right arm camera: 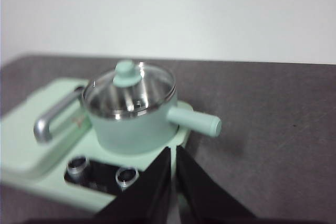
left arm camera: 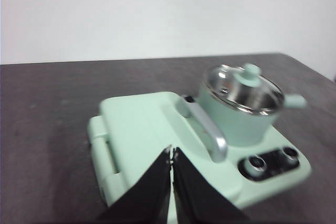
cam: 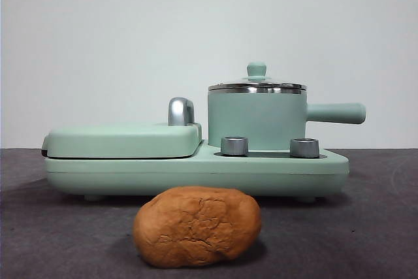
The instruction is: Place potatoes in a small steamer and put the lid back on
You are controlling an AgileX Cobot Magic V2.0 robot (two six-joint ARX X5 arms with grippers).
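Note:
An orange-brown potato (cam: 197, 227) with cracked skin lies on the dark table in front of the appliance. The small steamer (cam: 257, 120), a mint-green pot with a straight side handle, stands on the right half of the base; it also shows as the steamer (left arm camera: 240, 113) and the steamer (right arm camera: 137, 123). The glass lid (cam: 257, 85) with its green knob sits on the pot, seen too as the lid (left arm camera: 242, 85) and the lid (right arm camera: 129, 94). My left gripper (left arm camera: 171, 153) hovers shut in front of the griddle side. My right gripper (right arm camera: 173, 153) is shut, near the pot's handle side. Neither arm appears in the front view.
The mint-green appliance base (cam: 196, 168) carries a flat hinged griddle cover (cam: 124, 140) with a chrome handle (cam: 181, 111) on its left half, and two steel dials (cam: 269, 146) at the front. A white wall stands behind the table.

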